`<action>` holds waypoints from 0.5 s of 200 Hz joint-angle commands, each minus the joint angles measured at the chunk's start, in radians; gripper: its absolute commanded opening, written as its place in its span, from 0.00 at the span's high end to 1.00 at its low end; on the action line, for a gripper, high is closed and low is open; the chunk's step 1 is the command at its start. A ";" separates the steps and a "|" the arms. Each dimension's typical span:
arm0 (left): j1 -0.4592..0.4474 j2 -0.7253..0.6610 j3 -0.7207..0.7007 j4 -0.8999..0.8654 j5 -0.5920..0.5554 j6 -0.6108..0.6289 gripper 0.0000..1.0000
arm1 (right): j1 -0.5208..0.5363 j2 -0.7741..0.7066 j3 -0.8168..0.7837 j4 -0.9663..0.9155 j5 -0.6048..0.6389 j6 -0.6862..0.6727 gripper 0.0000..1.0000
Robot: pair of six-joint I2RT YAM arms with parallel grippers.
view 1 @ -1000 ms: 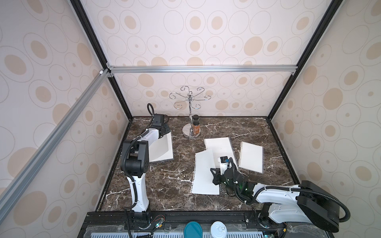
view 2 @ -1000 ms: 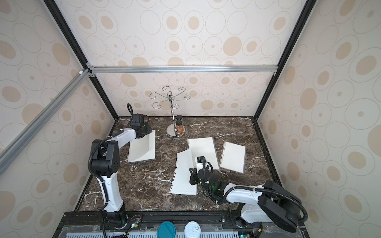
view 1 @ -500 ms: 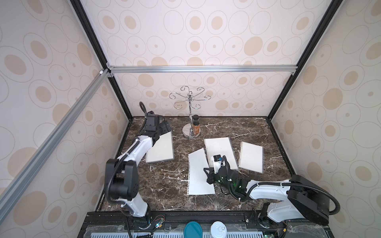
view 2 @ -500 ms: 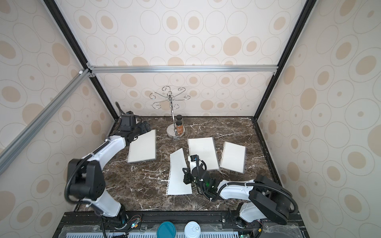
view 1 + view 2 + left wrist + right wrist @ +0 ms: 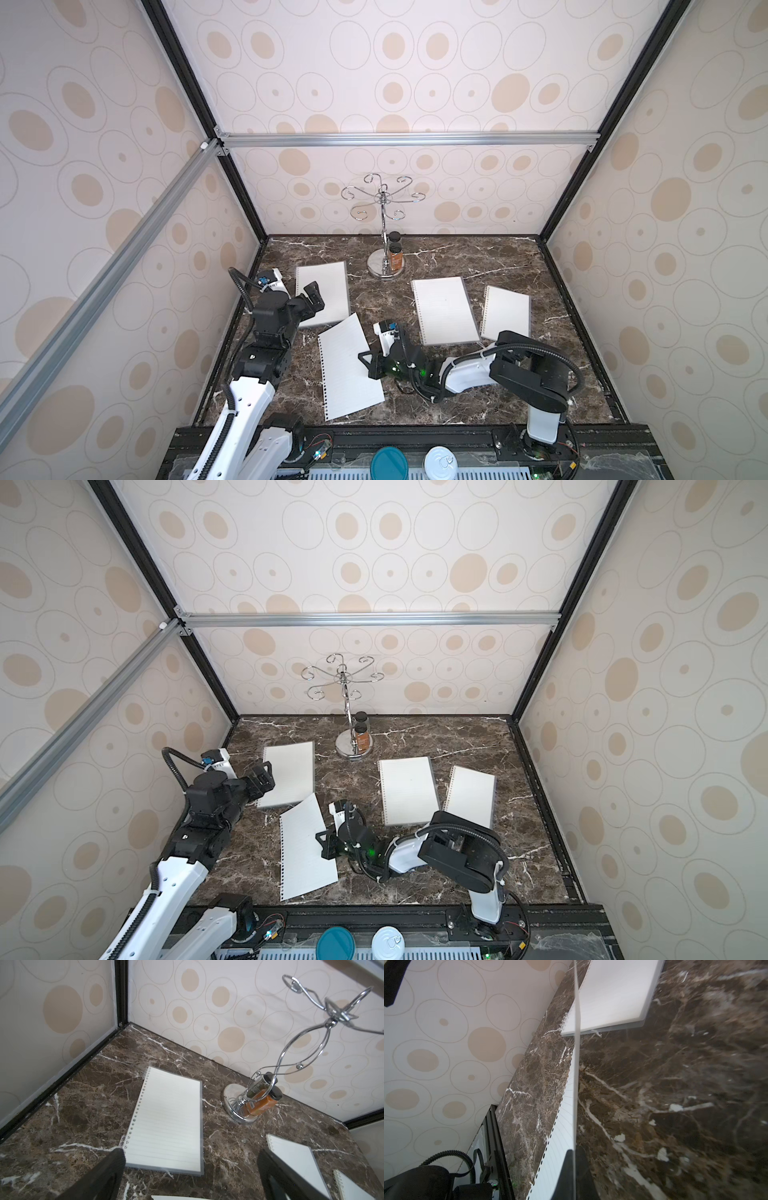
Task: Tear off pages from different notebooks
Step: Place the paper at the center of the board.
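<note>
Pinching a torn page at 7 o'clock with right end effector, left end effector gaping near the 10 o'clock notebook. Seems like drop-off time; needs a flat release.

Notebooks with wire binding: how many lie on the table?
3: the left notebook near the left wall, the middle notebook at the centre, the right notebook beside it. The loose page is excluded.

The worktop is marbled dark brown with white veins; the walls are printed with ringed beige spots on cream; the page is ruled white.
</note>
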 commanded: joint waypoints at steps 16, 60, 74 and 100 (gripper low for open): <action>-0.004 -0.007 0.078 -0.189 0.062 -0.007 0.00 | -0.011 0.100 0.083 -0.074 -0.013 0.132 1.00; -0.004 0.007 0.117 -0.298 0.072 0.098 0.00 | -0.013 0.195 0.137 -0.032 -0.038 0.176 0.94; -0.005 -0.011 0.115 -0.283 0.105 0.106 0.00 | -0.012 0.210 0.146 -0.036 0.000 0.185 0.93; -0.004 -0.060 0.097 -0.234 0.163 0.130 0.00 | -0.013 0.229 0.152 0.006 0.057 0.216 0.91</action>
